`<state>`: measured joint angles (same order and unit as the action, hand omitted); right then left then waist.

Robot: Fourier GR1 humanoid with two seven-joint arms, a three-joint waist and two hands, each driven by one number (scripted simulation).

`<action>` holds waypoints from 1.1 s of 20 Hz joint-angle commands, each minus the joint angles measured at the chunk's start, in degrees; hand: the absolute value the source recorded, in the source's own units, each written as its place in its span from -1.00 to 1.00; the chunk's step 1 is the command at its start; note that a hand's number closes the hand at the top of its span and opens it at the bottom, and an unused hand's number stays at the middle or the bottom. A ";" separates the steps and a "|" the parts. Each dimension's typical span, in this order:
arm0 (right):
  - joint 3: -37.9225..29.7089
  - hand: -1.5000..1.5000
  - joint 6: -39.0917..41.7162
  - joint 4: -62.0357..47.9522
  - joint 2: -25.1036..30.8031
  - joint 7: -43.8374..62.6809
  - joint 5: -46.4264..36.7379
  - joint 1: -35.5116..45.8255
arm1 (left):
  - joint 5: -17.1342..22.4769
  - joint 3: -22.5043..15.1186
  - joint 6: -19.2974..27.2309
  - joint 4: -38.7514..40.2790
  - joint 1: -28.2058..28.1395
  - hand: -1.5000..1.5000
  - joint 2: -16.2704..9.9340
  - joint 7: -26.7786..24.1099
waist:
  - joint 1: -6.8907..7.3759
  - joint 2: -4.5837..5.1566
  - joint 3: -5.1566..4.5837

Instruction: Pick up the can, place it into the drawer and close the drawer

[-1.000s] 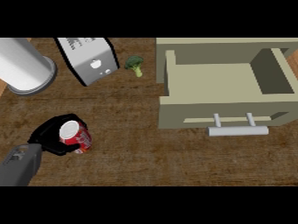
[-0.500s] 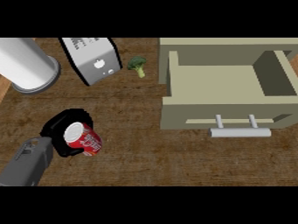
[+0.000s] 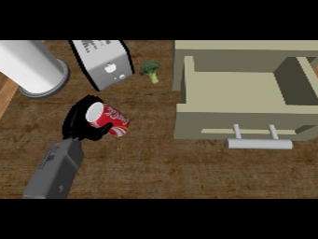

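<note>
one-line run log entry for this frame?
stage: carry | left hand: shut on can, can tilted, off counter | drawer: open, nothing inside | right hand: not in view

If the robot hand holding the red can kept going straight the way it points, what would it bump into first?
Probably the toaster, which lies up-view of the left robot hand gripping the can, though height is unclear.

Bystanders I can see on the wooden counter (image 3: 189, 168)

A big white cylinder (image 3: 25, 65) lies at the far left, its grey end ring pointing toward me. Just to its right I see a silver toaster (image 3: 103, 63), standing at a tilt. A small broccoli floret (image 3: 150, 71) lies right of the toaster, near it but apart.
</note>
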<state>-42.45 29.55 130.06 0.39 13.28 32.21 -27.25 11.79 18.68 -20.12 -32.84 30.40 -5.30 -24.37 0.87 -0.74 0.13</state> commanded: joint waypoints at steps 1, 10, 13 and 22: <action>1.62 -1.00 -1.77 1.36 -0.37 0.35 -1.91 0.93 | 1.75 0.02 8.66 -10.64 1.08 1.00 3.41 4.29 | 0.49 -0.01 0.01; 1.51 -1.00 -0.07 -2.18 -0.38 -2.99 -1.97 -0.41 | 3.81 -13.24 24.65 -37.46 -3.54 1.00 5.27 20.37 | -0.47 0.22 -0.04; 0.15 -1.00 -2.90 2.23 1.05 2.64 0.81 0.73 | 3.76 -17.45 29.04 -42.13 -3.03 1.00 5.28 24.28 | -0.91 0.48 -0.12; -0.10 -1.00 -2.09 0.15 0.56 1.05 1.34 1.01 | 1.08 -23.05 39.83 -49.17 4.42 1.00 5.28 33.68 | -1.41 0.62 -0.12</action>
<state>-41.06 27.26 130.98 0.69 13.91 32.18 -26.75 13.33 -0.35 14.62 -79.46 32.94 -0.31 7.04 -0.29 -0.19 0.03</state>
